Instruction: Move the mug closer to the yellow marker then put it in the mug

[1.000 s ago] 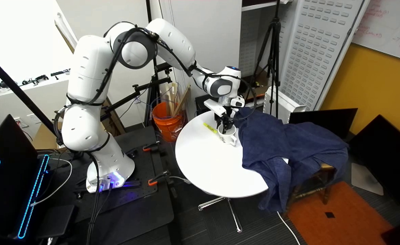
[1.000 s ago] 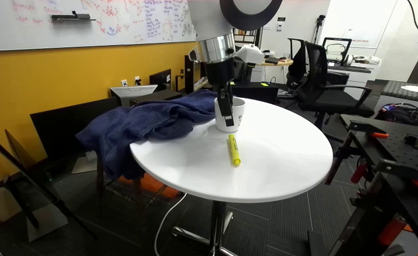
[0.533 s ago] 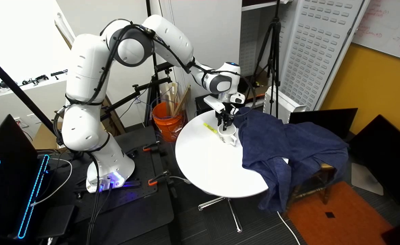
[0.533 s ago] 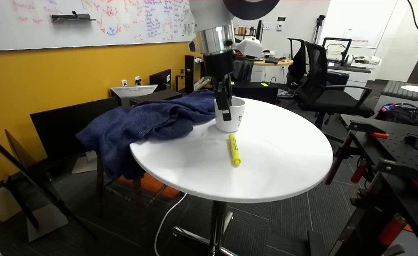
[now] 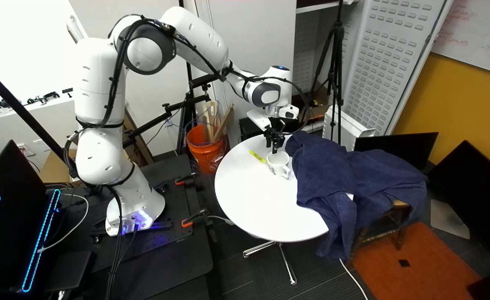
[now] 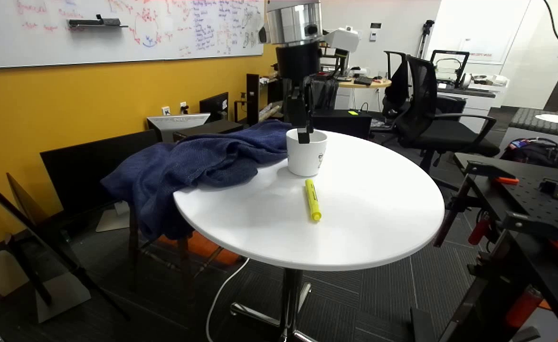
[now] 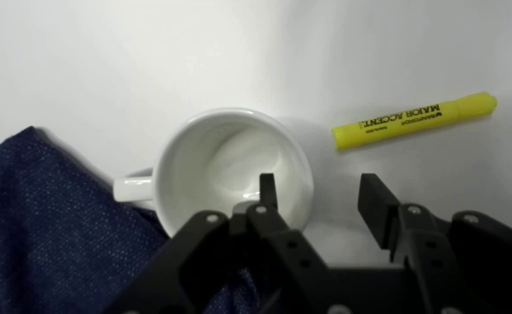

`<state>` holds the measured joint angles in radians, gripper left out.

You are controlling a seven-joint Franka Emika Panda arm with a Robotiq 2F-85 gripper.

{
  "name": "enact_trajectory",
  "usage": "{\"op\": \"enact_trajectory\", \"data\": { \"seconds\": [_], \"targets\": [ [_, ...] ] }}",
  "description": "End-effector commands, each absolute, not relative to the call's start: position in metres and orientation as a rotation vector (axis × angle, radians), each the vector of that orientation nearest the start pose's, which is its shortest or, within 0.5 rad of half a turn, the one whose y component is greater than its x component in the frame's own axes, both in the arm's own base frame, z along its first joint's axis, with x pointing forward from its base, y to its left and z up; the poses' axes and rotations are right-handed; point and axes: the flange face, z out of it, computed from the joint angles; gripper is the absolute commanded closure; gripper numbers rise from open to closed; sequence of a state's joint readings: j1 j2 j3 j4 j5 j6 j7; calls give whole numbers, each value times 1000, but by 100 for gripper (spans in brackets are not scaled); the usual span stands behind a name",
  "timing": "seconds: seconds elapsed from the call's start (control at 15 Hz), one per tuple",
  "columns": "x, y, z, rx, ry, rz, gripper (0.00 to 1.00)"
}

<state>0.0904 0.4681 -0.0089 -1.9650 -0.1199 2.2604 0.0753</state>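
The white mug (image 7: 234, 144) stands upright on the round table, its handle (image 7: 133, 189) pointing away from the marker in the wrist view. A short gap from it lies the yellow marker (image 7: 415, 120), flat, with one end towards the mug. Both also show in the exterior views: mug (image 5: 279, 167), mug (image 6: 304, 159), marker (image 5: 257, 156), marker (image 6: 313, 199). My gripper (image 7: 319, 181) is open and raised around the mug's rim height or above. From above, one finger overlaps the mug's opening and the other is over bare table beside it. Nothing is held.
A dark blue cloth (image 7: 51, 226) lies beside the mug near its handle and drapes off the white table (image 6: 364, 213). An orange bucket (image 5: 205, 146) with wooden sticks stands on the floor beyond the table edge.
My gripper has risen, its fingers moving up from alongside and inside the mug to above its rim. Mug and marker have stayed where they were.
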Motion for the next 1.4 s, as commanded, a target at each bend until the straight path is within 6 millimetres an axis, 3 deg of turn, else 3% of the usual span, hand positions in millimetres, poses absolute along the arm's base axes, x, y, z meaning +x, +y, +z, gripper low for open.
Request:
{"op": "enact_trajectory", "data": {
  "seconds": [0.0,0.2,0.53,0.67,0.73,0.8,1.0,1.33],
  "targets": [
    [578,53,245,-3263,-125,171,42],
    [572,63,255,-3280,-221,93,41],
    [563,80,260,-3300,-399,20,16],
    [561,87,263,-3314,-461,0,13],
    [561,90,264,-3317,-489,-9,6],
    [561,92,265,-3324,-509,-14,9],
    [563,102,269,-3332,-592,-13,0],
    [563,119,266,-3306,-790,29,0]
  ]
}}
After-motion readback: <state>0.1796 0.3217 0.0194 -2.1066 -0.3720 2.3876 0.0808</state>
